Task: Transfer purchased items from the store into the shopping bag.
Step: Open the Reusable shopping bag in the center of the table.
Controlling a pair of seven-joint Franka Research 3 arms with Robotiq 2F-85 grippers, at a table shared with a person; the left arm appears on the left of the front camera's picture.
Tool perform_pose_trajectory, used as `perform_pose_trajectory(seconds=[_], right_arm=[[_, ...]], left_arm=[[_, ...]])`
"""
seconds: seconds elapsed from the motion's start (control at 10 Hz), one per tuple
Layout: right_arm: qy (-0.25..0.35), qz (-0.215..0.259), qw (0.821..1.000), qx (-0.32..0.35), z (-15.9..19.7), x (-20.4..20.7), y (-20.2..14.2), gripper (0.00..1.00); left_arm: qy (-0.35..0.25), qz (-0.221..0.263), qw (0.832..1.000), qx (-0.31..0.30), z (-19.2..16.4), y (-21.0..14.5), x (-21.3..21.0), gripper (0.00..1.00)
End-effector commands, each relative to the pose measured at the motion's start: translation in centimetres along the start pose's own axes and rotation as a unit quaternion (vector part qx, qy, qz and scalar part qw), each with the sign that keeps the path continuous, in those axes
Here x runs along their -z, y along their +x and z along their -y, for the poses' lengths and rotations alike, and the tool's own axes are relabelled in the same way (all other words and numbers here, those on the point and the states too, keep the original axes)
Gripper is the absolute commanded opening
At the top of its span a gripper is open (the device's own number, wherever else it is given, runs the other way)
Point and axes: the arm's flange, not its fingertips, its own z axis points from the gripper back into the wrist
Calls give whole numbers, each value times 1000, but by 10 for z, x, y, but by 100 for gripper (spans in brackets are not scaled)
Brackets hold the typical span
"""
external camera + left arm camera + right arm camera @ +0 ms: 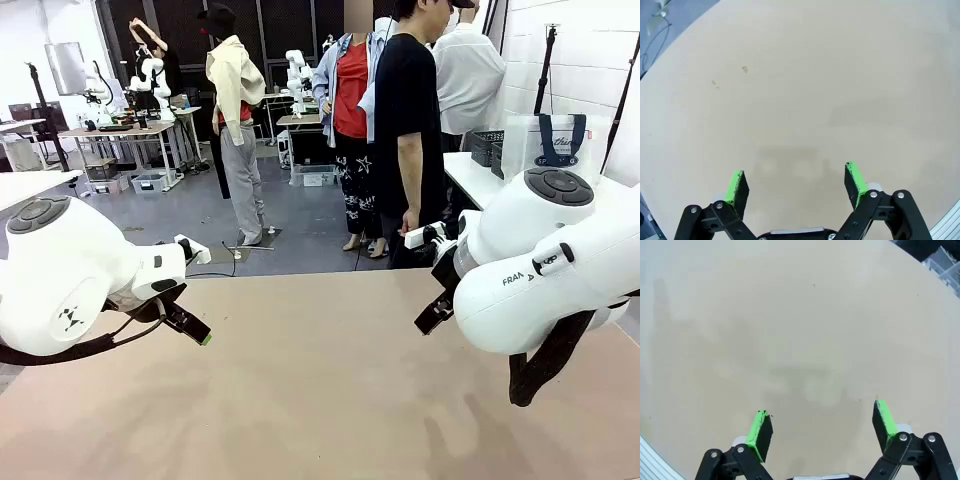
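Observation:
My left gripper (192,327) hangs open over the bare tan table (320,390) at the left, with nothing between its green pads (737,186). At the right my right gripper (433,317) is open too, its green pads (883,417) empty above the tabletop. The shopping bag (556,142), translucent with navy strap handles, stands on a white side table at the far right. Beside it sits the dark grey slotted store basket (486,147). The purchased items are out of view.
A person in a black shirt (405,130) stands at the far side of the table, with other people behind. The white side table (470,175) lies beyond the table's right far corner. A cable runs over the grey floor (215,262) past the far edge.

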Motion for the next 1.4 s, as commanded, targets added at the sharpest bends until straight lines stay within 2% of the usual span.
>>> perform_pose_trajectory(seconds=[0.0, 1.3], right_arm=[[0, 0, 1000, 0, 0, 0, 0, 100], [0, 0, 1000, 0, 0, 0, 0, 100]], left_arm=[[0, 0, 1000, 0, 0, 0, 0, 100], [0, 0, 1000, 0, 0, 0, 0, 100]])
